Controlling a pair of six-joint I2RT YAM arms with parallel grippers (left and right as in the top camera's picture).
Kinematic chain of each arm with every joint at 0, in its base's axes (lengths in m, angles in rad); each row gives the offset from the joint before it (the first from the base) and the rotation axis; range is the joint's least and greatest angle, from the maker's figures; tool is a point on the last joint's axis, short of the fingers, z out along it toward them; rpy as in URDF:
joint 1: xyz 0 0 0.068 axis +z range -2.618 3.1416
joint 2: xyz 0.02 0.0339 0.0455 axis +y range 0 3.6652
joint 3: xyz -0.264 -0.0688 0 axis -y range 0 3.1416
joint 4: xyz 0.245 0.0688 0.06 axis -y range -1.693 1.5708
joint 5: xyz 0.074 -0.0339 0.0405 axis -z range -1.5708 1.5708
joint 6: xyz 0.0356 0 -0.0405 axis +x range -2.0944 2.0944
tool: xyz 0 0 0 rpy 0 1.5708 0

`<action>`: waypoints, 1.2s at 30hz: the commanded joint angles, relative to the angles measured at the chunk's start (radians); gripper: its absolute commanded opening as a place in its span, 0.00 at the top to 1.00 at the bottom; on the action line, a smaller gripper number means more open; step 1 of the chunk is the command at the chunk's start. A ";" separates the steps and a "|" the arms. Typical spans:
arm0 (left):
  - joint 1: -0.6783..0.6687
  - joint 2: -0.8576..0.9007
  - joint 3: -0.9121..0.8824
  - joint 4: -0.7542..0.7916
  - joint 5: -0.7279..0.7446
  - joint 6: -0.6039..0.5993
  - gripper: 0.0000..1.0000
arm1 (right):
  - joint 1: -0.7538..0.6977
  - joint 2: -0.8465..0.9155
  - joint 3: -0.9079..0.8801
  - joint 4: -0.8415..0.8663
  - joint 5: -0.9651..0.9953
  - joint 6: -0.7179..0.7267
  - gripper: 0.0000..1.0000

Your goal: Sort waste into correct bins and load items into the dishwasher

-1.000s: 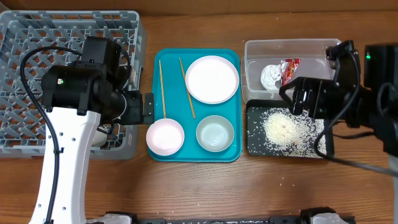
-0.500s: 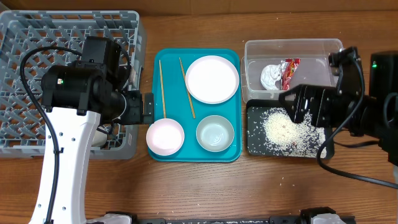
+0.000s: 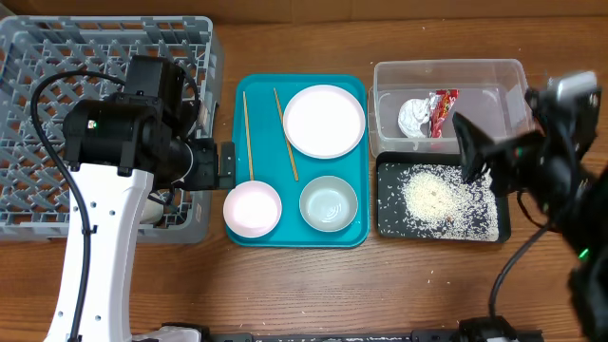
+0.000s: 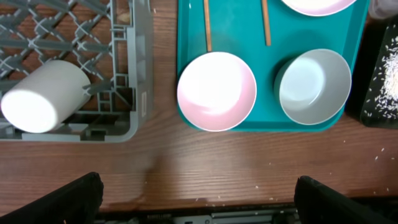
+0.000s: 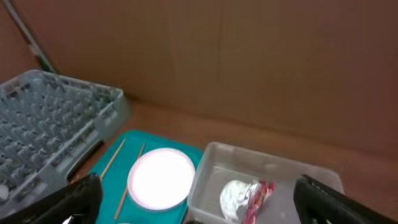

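Note:
The red wrapper [image 3: 442, 109] and crumpled white napkin [image 3: 415, 118] lie in the clear tub [image 3: 446, 72]; they show in the right wrist view too, wrapper [image 5: 257, 196], napkin [image 5: 235, 195]. Rice [image 3: 435, 199] covers the black tray [image 3: 389, 224]. The white-pink plate [image 3: 324, 120], pink bowl [image 3: 253, 208], grey-green bowl [image 3: 329, 204] and two chopsticks [image 3: 248, 133] sit on the teal tray [image 3: 359, 237]. My left gripper [image 4: 199, 196] is open and empty above the table left of the pink bowl [image 4: 216, 91]. My right gripper [image 3: 472, 152] is open and empty, raised over the tub and black tray.
The grey dish rack [image 3: 38, 43] fills the left side and holds a white cup [image 4: 45, 96] lying on its side. A few rice grains [image 3: 436, 275] lie on the wooden table in front of the black tray. A brown wall stands behind the table.
My right arm has pulled back to the right and lifted, its camera tilting up toward the back wall. The left arm and all objects have not moved.

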 commanded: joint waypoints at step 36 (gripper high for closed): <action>-0.001 0.003 0.013 0.002 -0.005 -0.018 0.00 | 0.002 -0.922 -1.435 0.805 -0.006 -0.031 0.00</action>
